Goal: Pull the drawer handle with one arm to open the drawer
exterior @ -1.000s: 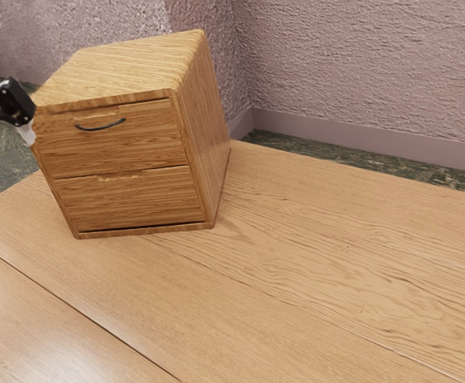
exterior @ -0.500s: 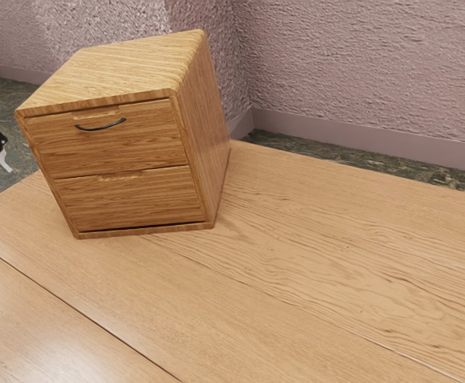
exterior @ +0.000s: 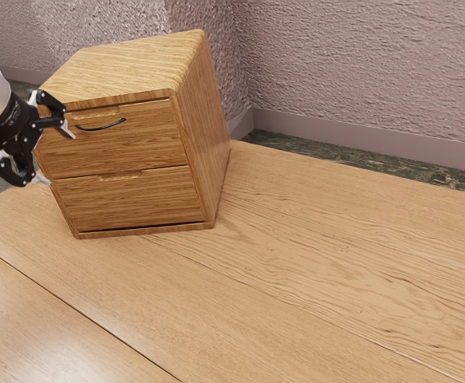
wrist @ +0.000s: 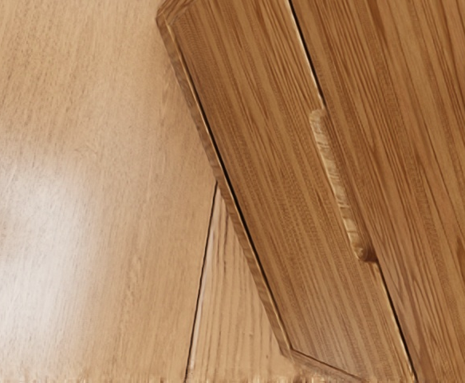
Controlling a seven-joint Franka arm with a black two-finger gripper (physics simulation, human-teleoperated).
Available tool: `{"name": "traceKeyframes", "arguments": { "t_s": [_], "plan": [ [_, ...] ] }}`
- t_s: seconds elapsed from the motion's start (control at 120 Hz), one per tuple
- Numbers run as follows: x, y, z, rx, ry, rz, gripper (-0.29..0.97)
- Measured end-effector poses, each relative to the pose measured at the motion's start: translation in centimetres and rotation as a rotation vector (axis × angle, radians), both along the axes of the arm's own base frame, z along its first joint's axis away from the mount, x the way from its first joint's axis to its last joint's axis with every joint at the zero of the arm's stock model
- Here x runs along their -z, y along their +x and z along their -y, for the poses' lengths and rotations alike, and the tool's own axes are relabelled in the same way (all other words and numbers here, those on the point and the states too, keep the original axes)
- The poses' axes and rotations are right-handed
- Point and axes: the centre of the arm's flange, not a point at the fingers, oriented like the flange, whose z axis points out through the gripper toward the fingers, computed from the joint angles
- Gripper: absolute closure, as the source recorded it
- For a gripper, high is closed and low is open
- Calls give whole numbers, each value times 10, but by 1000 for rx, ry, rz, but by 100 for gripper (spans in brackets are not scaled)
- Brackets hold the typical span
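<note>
Covering the top drawer's [exterior: 120, 148] corner, fingers [exterior: 49, 120] gape.

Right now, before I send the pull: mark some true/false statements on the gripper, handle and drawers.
1. The gripper is open. True.
2. It is clamped on the black handle. False: the handle is free, toward the exterior view's right of the gripper.
3. The black handle sits on the upper drawer. True.
4. The upper drawer is pulled halfway out. False: its front is level with the lower drawer, so it looks shut.
</note>
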Motion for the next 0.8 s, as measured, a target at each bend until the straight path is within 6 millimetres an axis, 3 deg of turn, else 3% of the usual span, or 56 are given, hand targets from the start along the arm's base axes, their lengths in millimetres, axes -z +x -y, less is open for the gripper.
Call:
{"name": "traceKeyframes", "arguments": {
  "t_s": [0.258, 0.525, 0.8],
  "plan": [
    [4, 6, 4, -87, -43, 39, 3],
    [10, 31, -6, -144, -70, 57, 3],
    [1, 31, -12, -192, -84, 81, 3]
  ]
}}
